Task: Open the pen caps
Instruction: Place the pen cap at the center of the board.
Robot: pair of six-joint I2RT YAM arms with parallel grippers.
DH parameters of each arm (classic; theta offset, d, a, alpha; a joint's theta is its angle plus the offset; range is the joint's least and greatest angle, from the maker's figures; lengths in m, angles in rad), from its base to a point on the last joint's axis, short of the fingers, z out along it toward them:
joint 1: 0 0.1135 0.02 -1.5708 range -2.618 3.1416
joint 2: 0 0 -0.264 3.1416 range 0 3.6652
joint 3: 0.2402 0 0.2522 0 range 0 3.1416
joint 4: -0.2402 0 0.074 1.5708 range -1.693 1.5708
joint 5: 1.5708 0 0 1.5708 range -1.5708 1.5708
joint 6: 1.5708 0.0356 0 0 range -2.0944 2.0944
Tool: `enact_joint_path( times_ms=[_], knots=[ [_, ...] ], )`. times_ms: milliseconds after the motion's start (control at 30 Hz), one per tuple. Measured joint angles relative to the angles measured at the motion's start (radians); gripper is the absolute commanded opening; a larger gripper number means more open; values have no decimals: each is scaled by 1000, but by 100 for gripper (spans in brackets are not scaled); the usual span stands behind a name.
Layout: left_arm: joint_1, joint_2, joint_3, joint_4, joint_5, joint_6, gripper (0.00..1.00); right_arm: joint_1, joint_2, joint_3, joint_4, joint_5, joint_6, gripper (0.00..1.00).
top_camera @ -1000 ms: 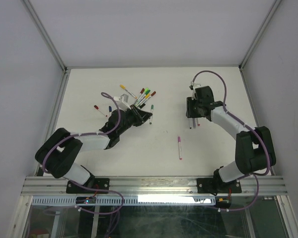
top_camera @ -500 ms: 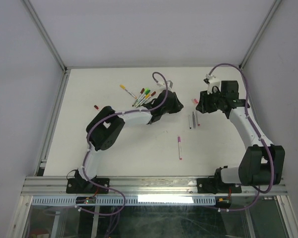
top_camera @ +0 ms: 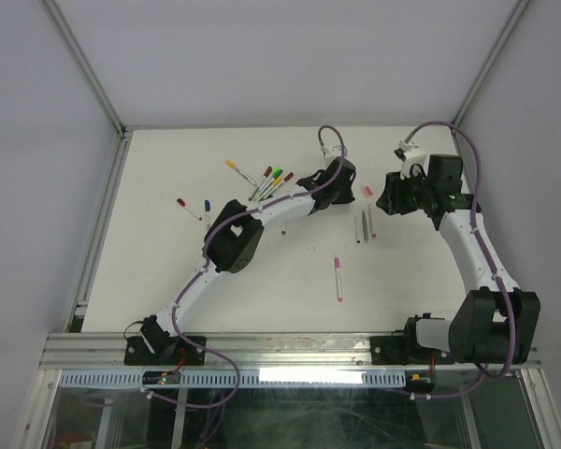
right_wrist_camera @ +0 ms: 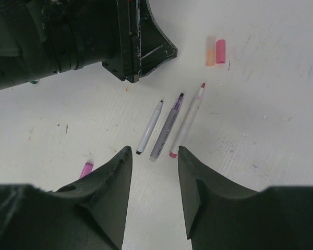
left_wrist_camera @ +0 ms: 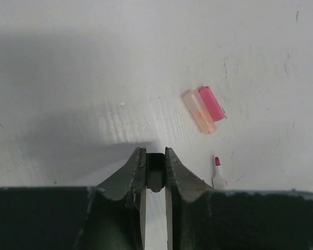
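Here's the left gripper (left_wrist_camera: 155, 152) stretched to the far middle of the table (top_camera: 168, 290), jaws pressed almost together on a small dark stub (left_wrist_camera: 155, 169) I can't identify. Just to its right a loose pink cap (left_wrist_camera: 212, 103) lies touching a pale orange cap (left_wrist_camera: 199, 112). The right gripper (right_wrist_camera: 154, 150) hangs with jaws spread and nothing between them, over three uncapped pens (right_wrist_camera: 166, 127) lying side by side on the near side of those caps. The capped pens (top_camera: 266, 180) sit bunched far left of centre, and one pink pen (top_camera: 338, 278) lies alone nearer the bases.
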Motion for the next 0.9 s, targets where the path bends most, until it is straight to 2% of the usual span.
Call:
enact_joint_path(
  times_ms=[333,500,900],
  knots=[
    [0,46,77,-25,0,30,19,-29,0,-11,3,-27,0,43],
    [0,49,83,-31,2,33,19,-38,0,-15,1,-43,0,43],
    [0,57,92,-21,5,32,27,-43,0,-15,1,-69,0,43]
  ],
)
